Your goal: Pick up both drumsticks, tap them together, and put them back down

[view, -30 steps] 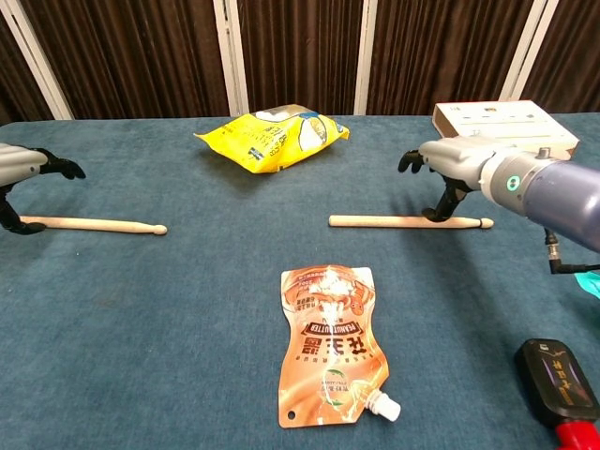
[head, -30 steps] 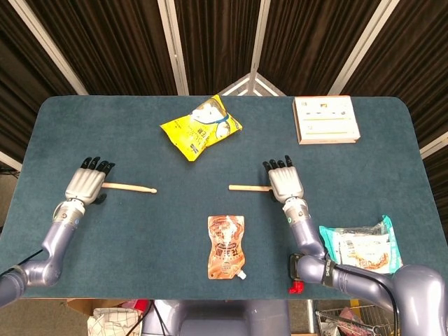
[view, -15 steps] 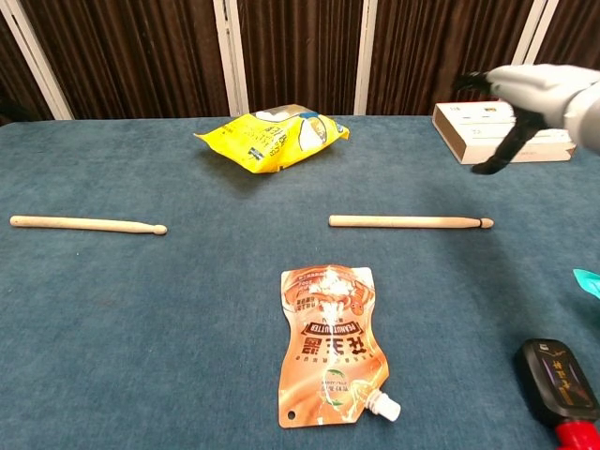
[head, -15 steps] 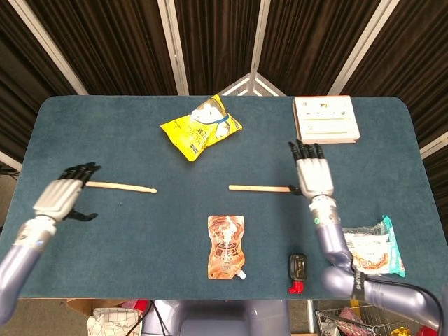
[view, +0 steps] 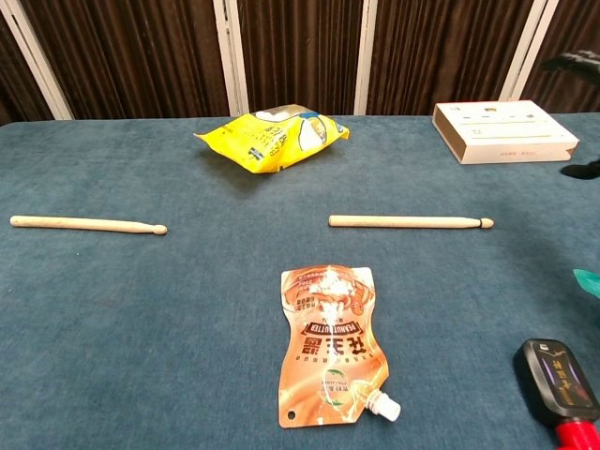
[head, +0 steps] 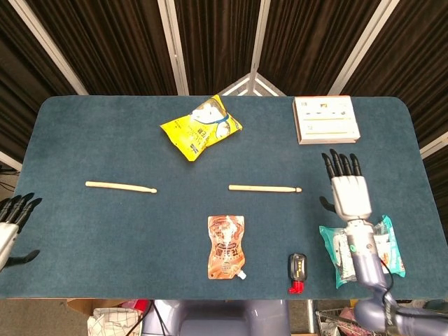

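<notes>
Two wooden drumsticks lie flat on the blue table. The left drumstick (head: 120,186) (view: 87,224) points its tip toward the middle. The right drumstick (head: 264,188) (view: 410,222) has its tip to the right. My right hand (head: 344,184) hovers open to the right of that stick, fingers spread, holding nothing; only its fingertips (view: 577,62) show at the chest view's right edge. My left hand (head: 12,218) is at the far left edge of the head view, open and apart from the left stick.
A yellow snack bag (head: 200,127) lies at the back centre and a white box (head: 325,120) at the back right. An orange pouch (head: 227,246) sits near the front, a black-and-red bottle (head: 297,271) beside it, a green packet (head: 364,249) under my right forearm.
Both hands have drawn outward and back from the drumsticks, the left to the table's left edge, the right to the right. The sticks lie where they were.
</notes>
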You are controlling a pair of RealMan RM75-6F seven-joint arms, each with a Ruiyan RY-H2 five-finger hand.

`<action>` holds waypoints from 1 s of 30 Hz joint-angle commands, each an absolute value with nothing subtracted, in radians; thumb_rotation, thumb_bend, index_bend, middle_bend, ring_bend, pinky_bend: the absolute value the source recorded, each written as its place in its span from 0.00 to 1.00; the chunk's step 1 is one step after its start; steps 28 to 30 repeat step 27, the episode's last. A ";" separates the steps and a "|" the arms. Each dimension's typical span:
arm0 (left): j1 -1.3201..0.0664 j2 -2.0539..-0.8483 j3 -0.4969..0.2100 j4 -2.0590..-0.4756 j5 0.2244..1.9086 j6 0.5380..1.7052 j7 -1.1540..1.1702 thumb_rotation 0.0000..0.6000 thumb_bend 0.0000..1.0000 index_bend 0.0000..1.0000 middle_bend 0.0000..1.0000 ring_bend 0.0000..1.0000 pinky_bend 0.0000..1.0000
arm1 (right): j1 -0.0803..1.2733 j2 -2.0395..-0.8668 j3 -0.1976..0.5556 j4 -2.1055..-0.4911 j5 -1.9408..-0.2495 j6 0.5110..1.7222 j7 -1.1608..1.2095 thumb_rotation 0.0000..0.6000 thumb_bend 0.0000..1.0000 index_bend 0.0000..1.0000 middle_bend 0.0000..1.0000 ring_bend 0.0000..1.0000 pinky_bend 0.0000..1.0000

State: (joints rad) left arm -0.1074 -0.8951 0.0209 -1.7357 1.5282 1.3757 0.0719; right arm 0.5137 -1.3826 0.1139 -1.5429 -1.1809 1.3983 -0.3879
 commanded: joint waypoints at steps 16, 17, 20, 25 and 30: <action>0.063 -0.968 0.088 -1.672 1.617 1.624 0.125 1.00 0.25 0.01 0.00 0.00 0.00 | 0.204 -1.172 -0.140 -1.763 -1.538 1.679 -0.366 1.00 0.23 0.01 0.02 0.08 0.00; 0.069 -0.974 0.087 -1.669 1.621 1.635 0.128 1.00 0.25 0.01 0.00 0.00 0.00 | 0.195 -1.174 -0.143 -1.760 -1.548 1.687 -0.364 1.00 0.23 0.01 0.02 0.08 0.00; 0.092 -1.002 0.082 -1.652 1.636 1.685 0.126 1.00 0.25 0.01 0.00 0.00 0.00 | 0.170 -1.185 -0.149 -1.753 -1.583 1.707 -0.370 1.00 0.23 0.01 0.02 0.08 0.00; 0.121 -1.042 0.065 -1.634 1.650 1.754 0.147 1.00 0.25 0.02 0.00 0.00 0.00 | 0.144 -1.193 -0.151 -1.749 -1.615 1.702 -0.398 1.00 0.23 0.01 0.02 0.08 0.00; 0.128 -1.051 0.063 -1.631 1.654 1.765 0.157 1.00 0.26 0.02 0.00 0.00 0.00 | 0.139 -1.193 -0.143 -1.756 -1.617 1.700 -0.404 1.00 0.23 0.01 0.02 0.08 0.00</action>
